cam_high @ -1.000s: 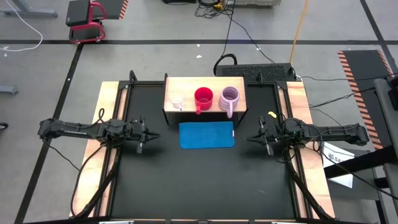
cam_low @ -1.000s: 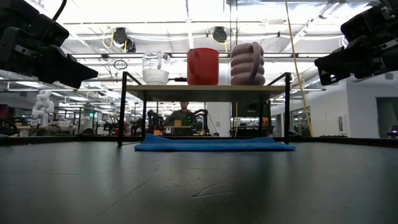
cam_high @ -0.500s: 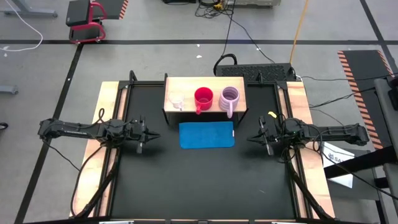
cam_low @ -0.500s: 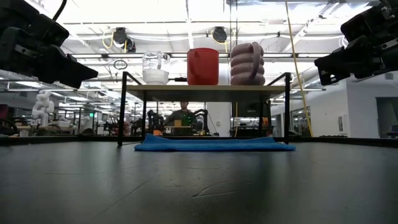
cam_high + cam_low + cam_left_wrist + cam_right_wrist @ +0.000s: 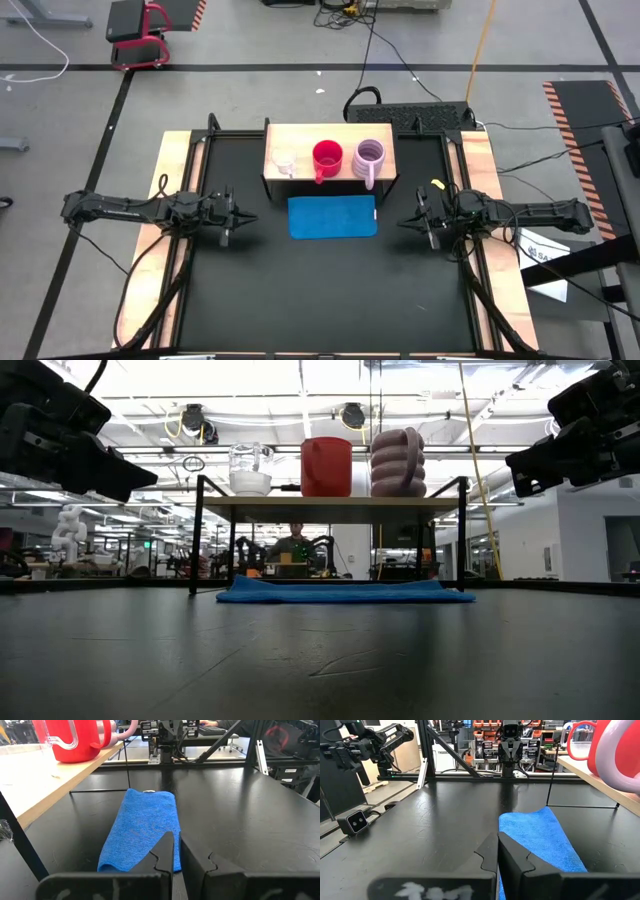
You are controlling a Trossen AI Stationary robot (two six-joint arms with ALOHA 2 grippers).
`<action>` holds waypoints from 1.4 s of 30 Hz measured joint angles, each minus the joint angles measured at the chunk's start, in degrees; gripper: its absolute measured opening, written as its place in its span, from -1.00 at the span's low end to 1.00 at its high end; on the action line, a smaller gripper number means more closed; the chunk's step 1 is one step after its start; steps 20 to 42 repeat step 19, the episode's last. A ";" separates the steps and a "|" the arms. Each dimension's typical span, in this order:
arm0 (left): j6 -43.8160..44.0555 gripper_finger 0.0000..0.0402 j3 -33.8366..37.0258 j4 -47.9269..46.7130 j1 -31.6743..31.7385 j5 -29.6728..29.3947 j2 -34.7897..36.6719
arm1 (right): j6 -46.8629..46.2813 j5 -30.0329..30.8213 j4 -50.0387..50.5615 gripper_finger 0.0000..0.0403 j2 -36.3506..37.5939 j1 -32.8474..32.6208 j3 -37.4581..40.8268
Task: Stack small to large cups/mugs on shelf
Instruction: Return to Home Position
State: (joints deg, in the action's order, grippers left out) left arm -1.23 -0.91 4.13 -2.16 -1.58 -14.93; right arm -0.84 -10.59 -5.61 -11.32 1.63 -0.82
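While both arms reach in level from opposite sides of the table point(image 5: 300, 290), the left gripper point(image 5: 233, 221) has its two fingers pressed together with nothing between them. The right gripper point(image 5: 413, 222) is in the same state: fingers meeting, nothing held. Each gripper points inward at the other across the black tabletop, held above the surface and well apart from the cups.

Between the two grippers lies the blue mat point(image 5: 333, 216), flat on the table, nothing on it. It is apart from both sets of fingertips.

Just beyond the mat stands the shelf point(image 5: 300, 138), a light wooden top on thin black metal legs. In the low view the mat lies just in front of it.

All three cups stand upright in one row on the shelf top:
- clear glass cup point(image 5: 285, 162), toward the left arm's side
- red mug point(image 5: 326, 157), in the middle
- ribbed lilac mug point(image 5: 369, 156), toward the right arm's side

Red and lilac handles point toward the mat. Small gaps separate the cups.

Beneath the shelf top, the low view shows a person point(image 5: 293, 546) far off in the room.
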 joint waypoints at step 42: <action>0.01 -0.85 -0.01 -0.01 0.01 -0.02 0.00 | 0.00 0.00 0.00 -1.00 -0.02 0.00 0.02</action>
